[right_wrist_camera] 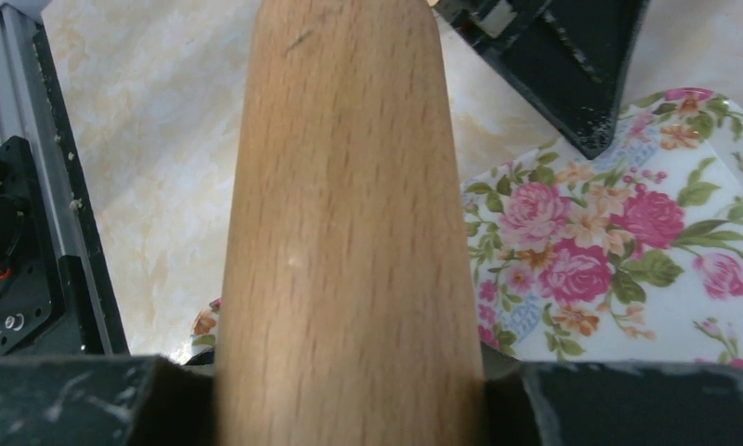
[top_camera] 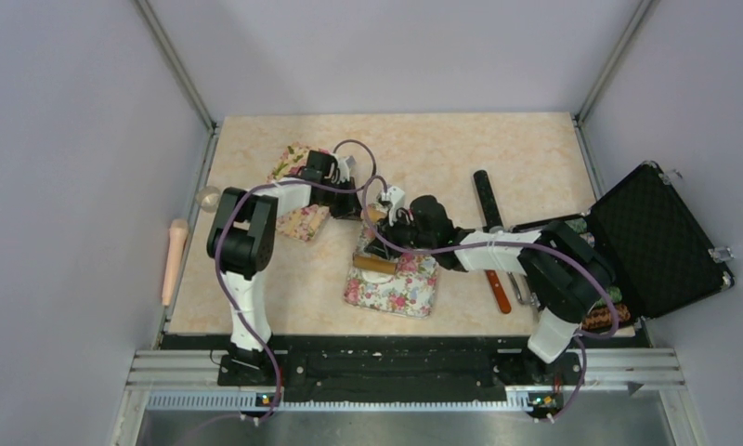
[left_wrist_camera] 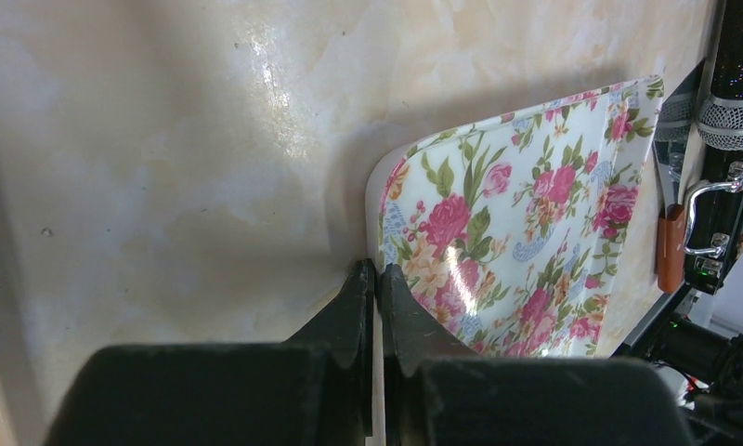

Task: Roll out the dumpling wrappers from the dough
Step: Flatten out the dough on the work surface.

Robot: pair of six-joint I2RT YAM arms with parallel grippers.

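Left hand (left_wrist_camera: 375, 279) tight on floral board (left_wrist_camera: 535, 186)

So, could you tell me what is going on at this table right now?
The left pincer is shut on the edge of the floral board, apparently to steady it. The right pincer grips a wooden rolling pin over that same board. Whether anything lies under the pin cannot be told from these views, nor can how far the rolling has got.

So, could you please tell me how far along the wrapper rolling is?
Done: the right pincer grips the pin, and the left pincer is shut on the edge of the board. In hand: the pin is over the board. Left: the rolling; no finished wrapper shows.
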